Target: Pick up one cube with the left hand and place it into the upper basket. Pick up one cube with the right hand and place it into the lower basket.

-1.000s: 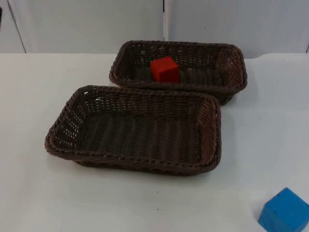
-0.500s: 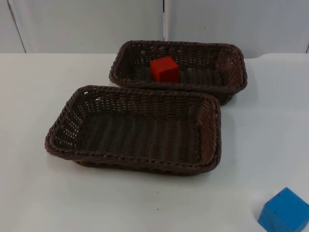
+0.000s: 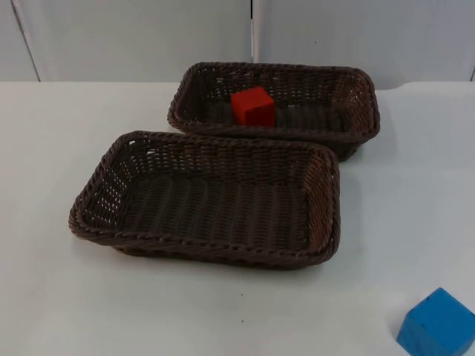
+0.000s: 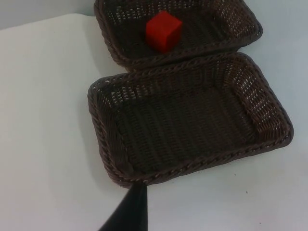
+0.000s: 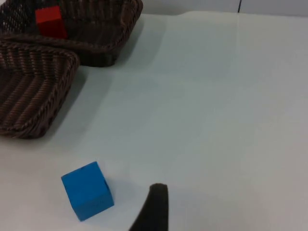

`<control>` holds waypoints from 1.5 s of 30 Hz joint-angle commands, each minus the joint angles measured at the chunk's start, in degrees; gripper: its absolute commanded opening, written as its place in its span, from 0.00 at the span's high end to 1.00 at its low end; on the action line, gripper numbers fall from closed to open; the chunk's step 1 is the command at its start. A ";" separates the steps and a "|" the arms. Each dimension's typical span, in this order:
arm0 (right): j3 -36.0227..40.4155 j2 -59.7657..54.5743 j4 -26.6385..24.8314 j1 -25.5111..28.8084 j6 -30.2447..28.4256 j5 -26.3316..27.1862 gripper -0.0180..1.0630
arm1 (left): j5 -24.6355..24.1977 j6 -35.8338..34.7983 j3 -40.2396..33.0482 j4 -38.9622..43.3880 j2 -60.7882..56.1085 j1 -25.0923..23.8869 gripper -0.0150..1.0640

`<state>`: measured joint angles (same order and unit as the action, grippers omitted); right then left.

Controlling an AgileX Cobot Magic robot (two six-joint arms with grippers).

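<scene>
The red cube [image 3: 252, 106] sits in the upper basket [image 3: 356, 89]; the lower basket [image 3: 326, 193] holds nothing. The blue cube [image 5: 87, 190] lies on the table [image 3: 59, 297] well below the right gripper's fingertip [image 5: 154, 207]. The left gripper's fingertip [image 4: 130, 211] hangs high above the table. Whether either gripper's jaws are apart I cannot tell.

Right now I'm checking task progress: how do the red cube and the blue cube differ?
The red cube sits inside the upper basket; the blue cube rests on the bare white table, outside both baskets. The red one lies toward the far side, the blue one near the front right corner. Both look like similar-sized solid blocks, and no gripper touches either.
</scene>
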<state>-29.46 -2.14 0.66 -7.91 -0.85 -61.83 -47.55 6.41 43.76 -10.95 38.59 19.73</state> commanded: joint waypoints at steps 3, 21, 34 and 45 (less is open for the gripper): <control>-1.53 -6.15 -2.12 -0.03 0.22 1.37 0.25 | 0.11 -0.41 -0.09 0.46 -0.49 0.20 0.04; -12.12 -40.36 -9.06 -0.03 -6.25 6.47 0.26 | 0.11 -0.41 -0.09 1.15 -0.49 0.20 0.04; -14.99 -58.32 -16.27 -4.86 -12.34 9.31 0.24 | 0.11 -0.41 -0.09 1.15 -0.49 0.20 0.04; -14.99 -66.65 -10.78 -18.04 -8.12 17.61 0.17 | 0.22 -0.41 -0.09 1.27 -0.49 0.20 0.04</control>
<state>-44.02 -68.72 -10.71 -25.58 -9.38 -44.94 -47.55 6.41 43.76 -10.25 38.59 19.73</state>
